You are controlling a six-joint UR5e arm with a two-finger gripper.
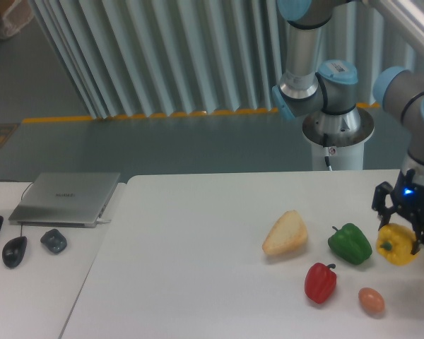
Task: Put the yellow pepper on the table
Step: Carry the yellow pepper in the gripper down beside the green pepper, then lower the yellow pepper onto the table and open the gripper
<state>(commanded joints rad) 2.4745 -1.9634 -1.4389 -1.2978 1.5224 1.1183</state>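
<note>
The yellow pepper (397, 244) is glossy and lobed, at the right edge of the view. My gripper (404, 227) comes down from above and is shut on the yellow pepper's top, its dark fingers on either side. The pepper hangs well clear of the white table (184, 254). The green pepper (350, 244) lies just to its left and the red pepper (320, 282) lies in front of that.
A wedge of bread (285, 234) lies left of the green pepper. A brown egg (371, 301) lies near the front right. The adjoining desk on the left holds a laptop (65, 198) and two mice (14, 251). The robot base (337, 134) stands behind the table.
</note>
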